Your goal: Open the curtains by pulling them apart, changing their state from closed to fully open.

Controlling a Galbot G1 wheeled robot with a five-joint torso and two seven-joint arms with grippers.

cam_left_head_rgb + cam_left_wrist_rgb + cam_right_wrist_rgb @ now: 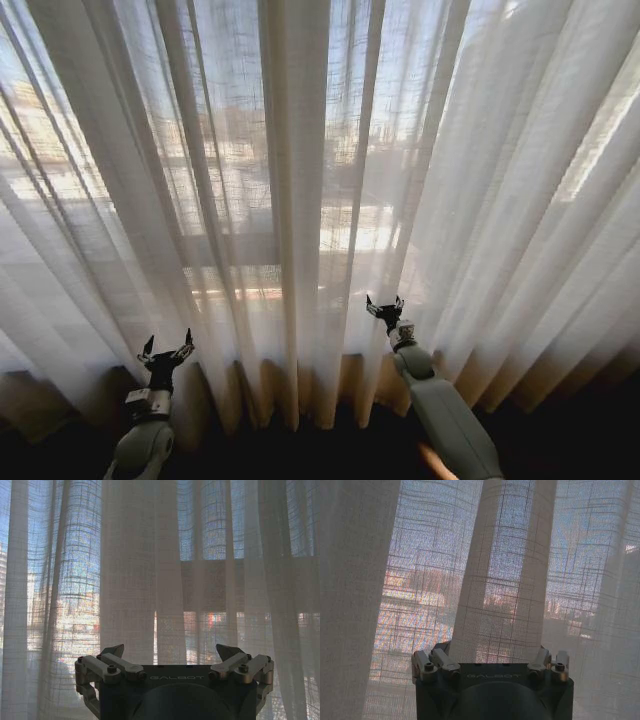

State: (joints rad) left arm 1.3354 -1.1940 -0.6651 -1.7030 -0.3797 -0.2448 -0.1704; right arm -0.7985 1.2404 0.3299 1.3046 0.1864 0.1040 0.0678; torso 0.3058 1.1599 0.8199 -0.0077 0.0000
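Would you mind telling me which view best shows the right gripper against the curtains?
The right wrist view: the right gripper is open with a curtain pleat between its fingers. The head view shows it small, raised at the fabric; the left wrist view shows the left gripper instead.

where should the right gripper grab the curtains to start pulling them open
Best bet is the vertical pleat right ahead of the right gripper, the fold standing between its open fingers in the right wrist view. Come straight in from the room side and pinch across the fold: the curtains hang in upright ridges, so a doubled ridge probably gives more grip than flat sheer fabric. The left gripper waits open, short of the fabric.
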